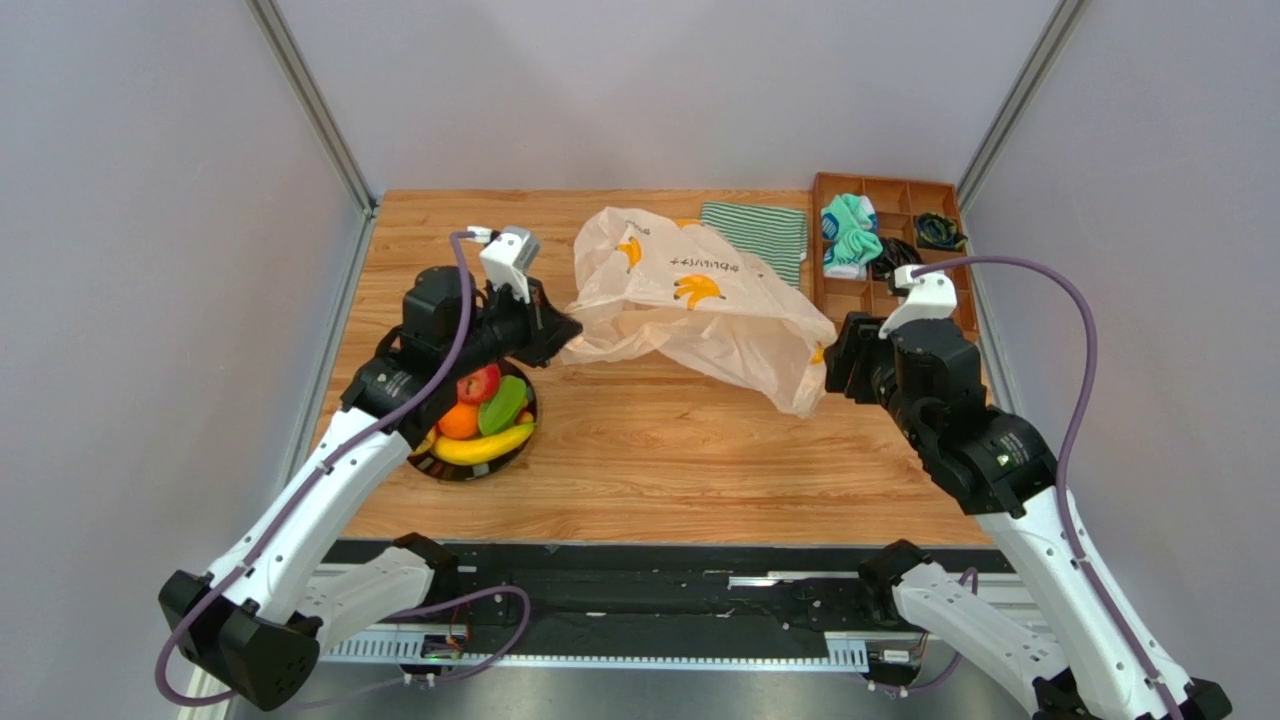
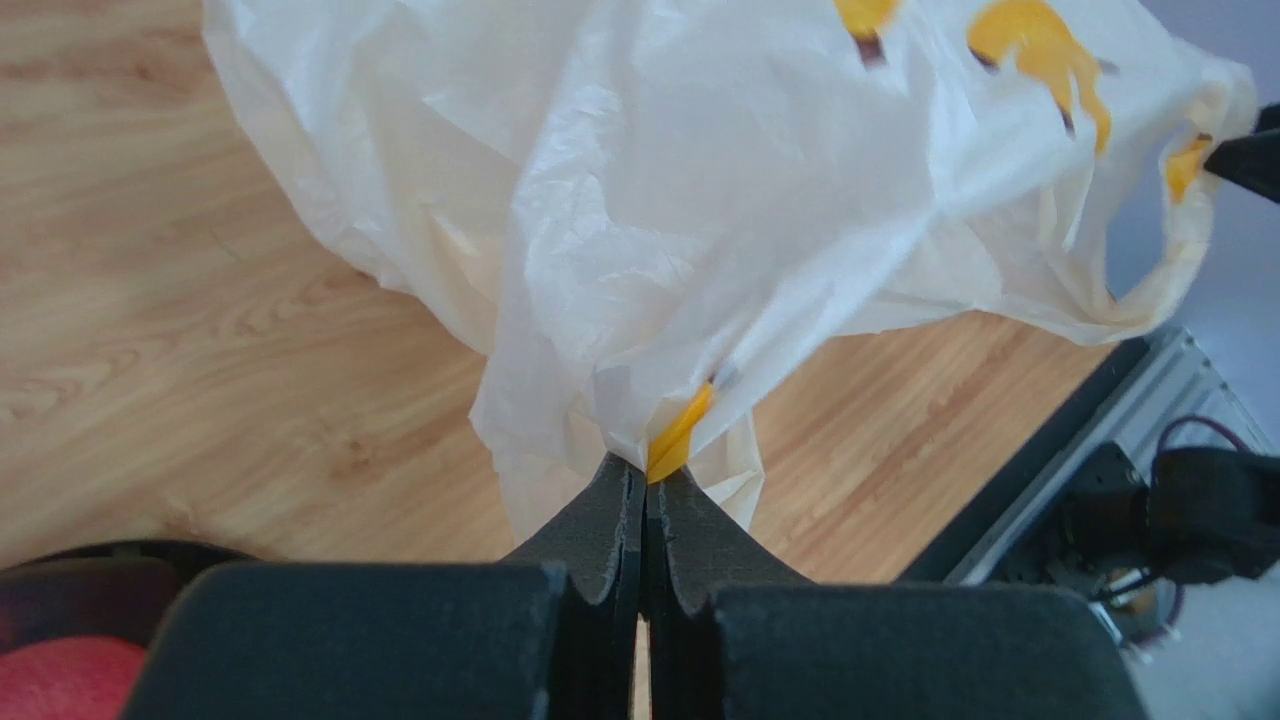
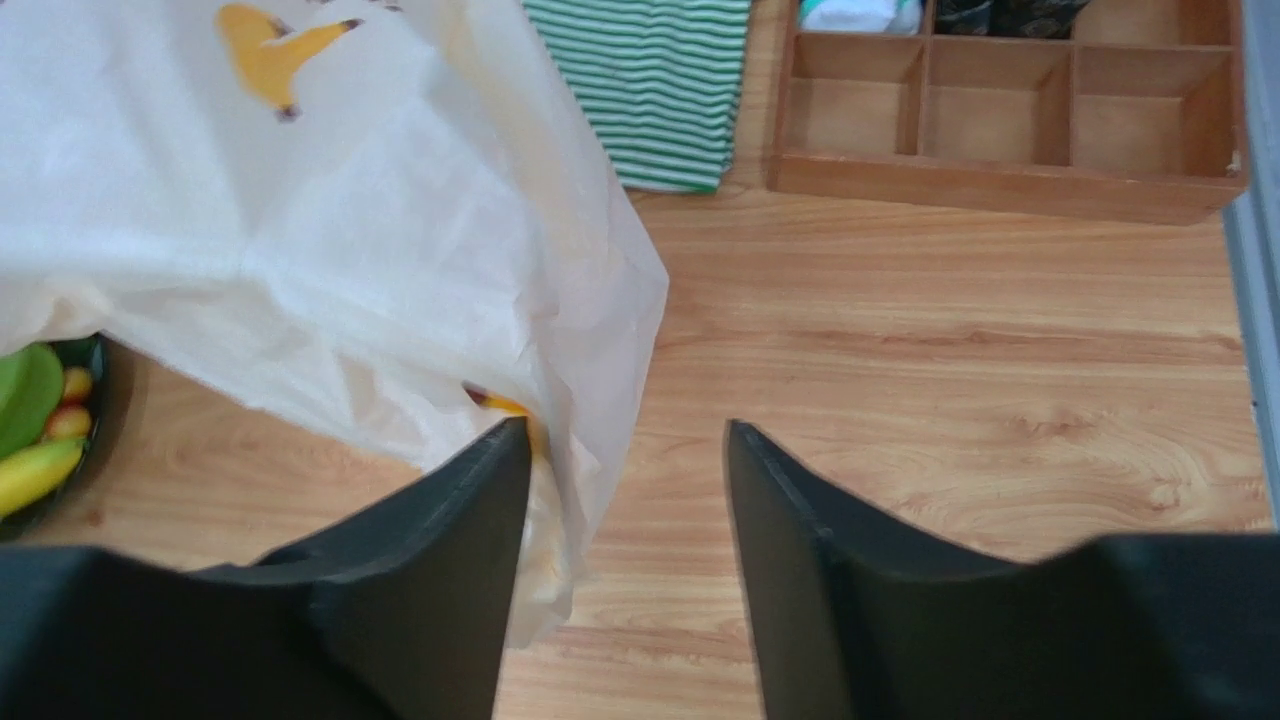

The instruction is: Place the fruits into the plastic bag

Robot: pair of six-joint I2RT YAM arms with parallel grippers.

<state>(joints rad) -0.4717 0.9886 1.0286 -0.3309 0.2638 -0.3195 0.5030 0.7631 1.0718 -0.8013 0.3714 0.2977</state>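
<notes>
Bag (image 2: pixel 721 195) of crinkly translucent plastic hangs pinched in matte left gripper (image 2: pixel 646 473).

Plastic bag (image 1: pixel 684 300) whitish, yellow banana prints; cloth (image 1: pixel 766 233) green-white striped; banana (image 1: pixel 484 446) yellow; apple (image 1: pixel 478 384) red

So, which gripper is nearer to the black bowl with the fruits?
Left. The left gripper hangs just beyond the bowl, pinching the plastic bag; the right gripper is far off, at the bag's other end.
</notes>
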